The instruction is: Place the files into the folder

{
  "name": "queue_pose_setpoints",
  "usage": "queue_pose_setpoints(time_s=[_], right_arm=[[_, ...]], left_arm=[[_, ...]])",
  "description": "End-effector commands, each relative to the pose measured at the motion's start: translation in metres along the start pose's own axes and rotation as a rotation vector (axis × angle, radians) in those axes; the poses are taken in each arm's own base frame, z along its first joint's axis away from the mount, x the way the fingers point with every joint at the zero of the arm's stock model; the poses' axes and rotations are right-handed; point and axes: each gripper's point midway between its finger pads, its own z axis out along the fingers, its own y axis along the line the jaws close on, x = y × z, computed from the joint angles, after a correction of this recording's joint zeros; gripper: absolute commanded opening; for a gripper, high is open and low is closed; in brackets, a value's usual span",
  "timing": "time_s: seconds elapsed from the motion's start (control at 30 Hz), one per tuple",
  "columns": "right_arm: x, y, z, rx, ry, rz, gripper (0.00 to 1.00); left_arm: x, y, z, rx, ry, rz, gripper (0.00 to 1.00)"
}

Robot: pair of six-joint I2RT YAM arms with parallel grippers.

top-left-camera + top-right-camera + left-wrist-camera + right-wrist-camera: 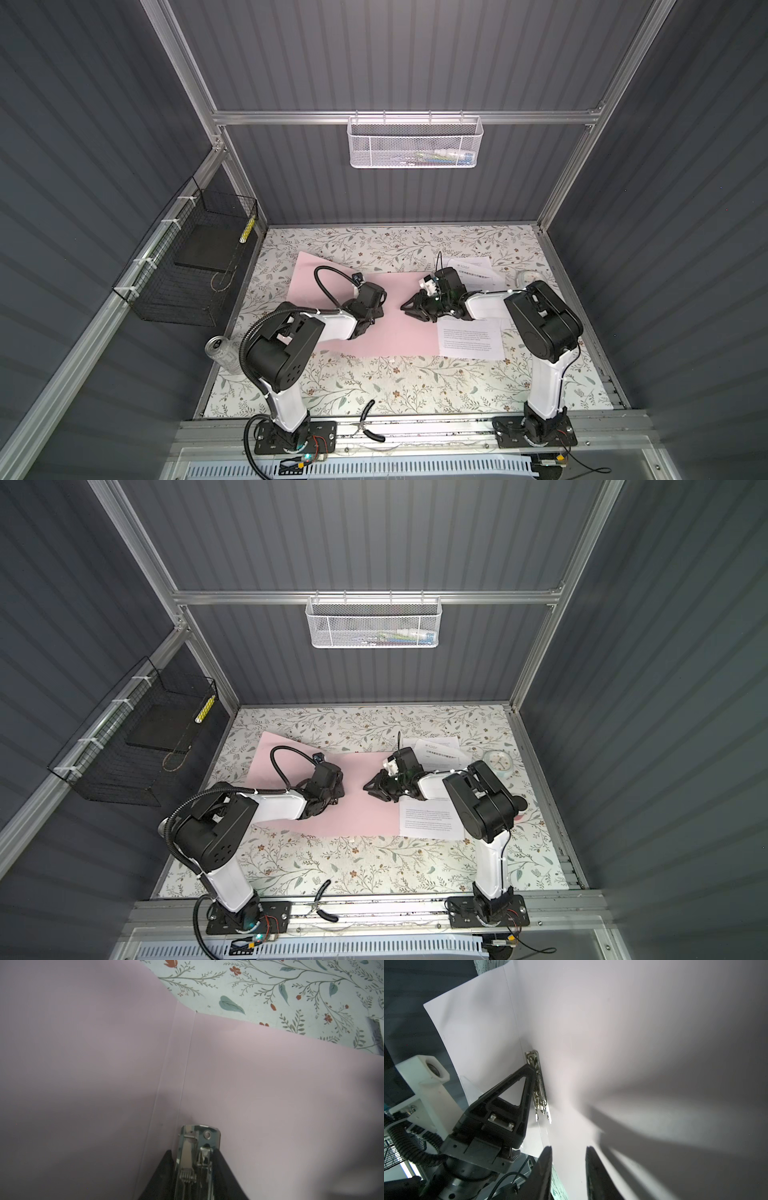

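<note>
Left pincer [195, 1154] straddles the silver metal clip [197, 1140] on the inner spine of the folder [399, 332], with both jaws set against the clip's sides. Right pincer [569, 1149] is positioned over the folder's right half, jaws slightly apart and empty. The pink folder lies open on the tabletop [374, 382]. The files [469, 338] lie outside it: one sheet at its right edge, others behind the right arm.
</note>
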Motion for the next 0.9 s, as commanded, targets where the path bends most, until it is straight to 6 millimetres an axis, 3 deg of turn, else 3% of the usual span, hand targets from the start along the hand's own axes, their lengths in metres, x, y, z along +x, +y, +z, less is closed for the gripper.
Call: queue_pose_setpoints(time_s=[0.0, 0.13, 0.3, 0.63, 0.87], right_arm=[[-0.005, -0.006, 0.004, 0.019, 0.008, -0.020, 0.31], [-0.011, -0.007, 0.008, 0.039, 0.019, -0.036, 0.31], [-0.024, -0.003, 0.013, 0.085, 0.018, -0.095, 0.32], [-0.043, -0.008, 0.019, 0.197, 0.018, -0.216, 0.32], [-0.046, -0.030, 0.029, 0.237, 0.015, -0.188, 0.32]], left_arm=[[-0.006, -0.009, -0.005, 0.034, -0.003, -0.038, 0.33], [-0.011, -0.003, -0.017, 0.018, -0.015, -0.042, 0.33], [-0.017, 0.029, -0.027, -0.105, -0.049, -0.034, 0.37], [-0.021, 0.089, -0.023, -0.182, -0.039, -0.173, 0.38], [-0.010, 0.101, -0.015, -0.167, -0.006, -0.233, 0.37]])
